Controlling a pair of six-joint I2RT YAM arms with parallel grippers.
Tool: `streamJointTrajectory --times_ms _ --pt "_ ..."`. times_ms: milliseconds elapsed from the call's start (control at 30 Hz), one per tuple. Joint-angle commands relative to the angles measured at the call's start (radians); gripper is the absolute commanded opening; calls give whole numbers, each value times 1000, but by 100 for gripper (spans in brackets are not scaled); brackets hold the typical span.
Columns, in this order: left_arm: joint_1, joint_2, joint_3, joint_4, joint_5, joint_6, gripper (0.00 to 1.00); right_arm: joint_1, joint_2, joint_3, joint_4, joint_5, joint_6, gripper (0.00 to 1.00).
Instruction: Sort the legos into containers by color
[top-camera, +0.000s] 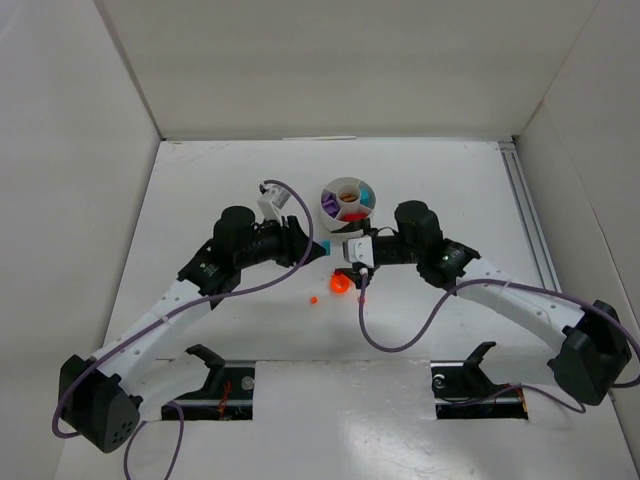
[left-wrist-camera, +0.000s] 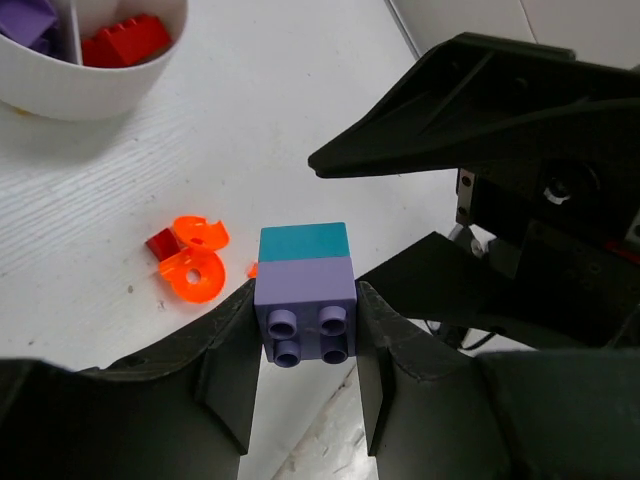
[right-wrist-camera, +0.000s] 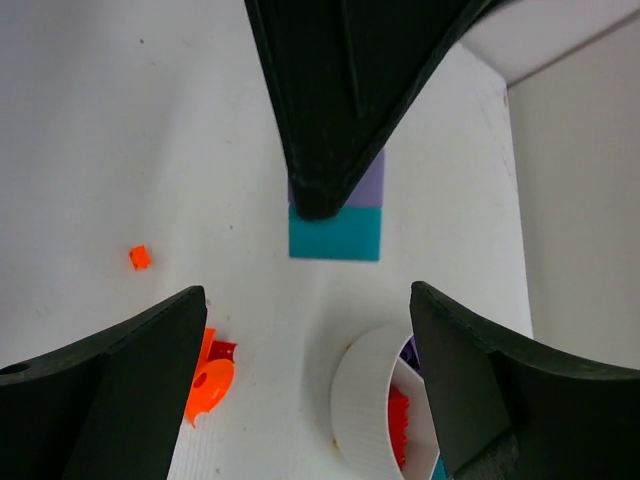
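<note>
My left gripper (left-wrist-camera: 305, 325) is shut on a lilac lego brick (left-wrist-camera: 305, 300) with a teal brick (left-wrist-camera: 303, 243) stuck to its far end. The pair hangs above the table, just in front of the white dish (top-camera: 347, 186). My right gripper (right-wrist-camera: 308, 300) is open and faces the teal brick (right-wrist-camera: 335, 235) without touching it. Its fingers (left-wrist-camera: 450, 110) reach in from the right in the left wrist view. The dish's compartments hold red (left-wrist-camera: 125, 40), purple (left-wrist-camera: 25, 20) and teal (top-camera: 368, 196) pieces. Two orange round pieces (left-wrist-camera: 193, 272) and a dark red bit (left-wrist-camera: 163, 243) lie on the table below the grippers.
A tiny orange piece (right-wrist-camera: 140, 257) lies alone on the table, left of the orange rounds (top-camera: 340, 284). White walls close the table in on the left, back and right. A rail (top-camera: 530, 220) runs along the right side. Both arms' cables hang near the front.
</note>
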Motion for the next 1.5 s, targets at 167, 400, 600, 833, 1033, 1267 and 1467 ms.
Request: streamJointTrajectory --times_ms 167,400,600,833,1033,1267,1467 --pt "-50 -40 -15 74 106 45 2 42 -56 25 29 -24 -1 85" --pt "-50 -60 -25 83 87 34 1 75 -9 45 52 6 50 76" --pt "-50 -71 -25 74 66 34 0 84 -9 36 127 -4 111 73" --pt "-50 -62 -25 74 66 34 0 84 -9 36 136 18 137 53" --pt "-50 -62 -25 74 66 34 0 84 -9 36 136 -1 146 35" --pt "-50 -51 -15 23 -52 34 0 46 -18 -4 136 112 172 21" --pt "-50 -48 5 -18 -152 25 0 -174 18 -31 100 100 225 17"
